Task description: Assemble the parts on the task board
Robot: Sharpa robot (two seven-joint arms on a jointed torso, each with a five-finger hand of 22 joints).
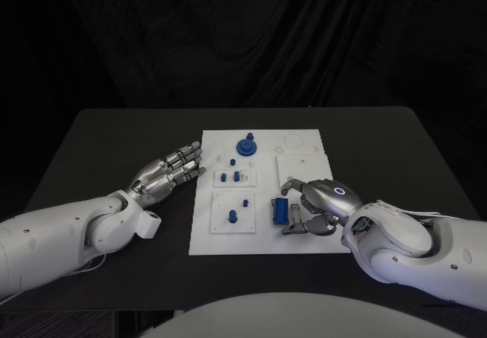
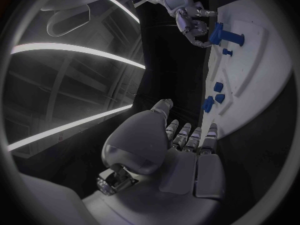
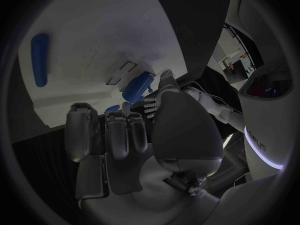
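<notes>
White task board [image 1: 305, 243] bears small blue parts [image 1: 247, 147].

Matt black desk [image 1: 112, 141], smooth, no shine. Dark cloth backdrop [image 1: 243, 49] behind, softly creased, dull. White board [image 1: 254, 243], matt, plastic-looking, with shallow raised panels. Blue parts [image 1: 279, 211], smooth plastic by the look, slight sheen on the round one [image 1: 247, 147]. Silvery left hand [image 1: 172, 169], metallic, glossy segments catching light. Right hand [image 1: 319, 204] likewise silver, polished on the back, darker pads on the fingers [image 3: 81, 130]. White arm shells [image 1: 61, 239], smooth hard plastic, semi-gloss. Palm casing [image 2: 140, 140] in the left wrist view smooth, satin grey.
</notes>
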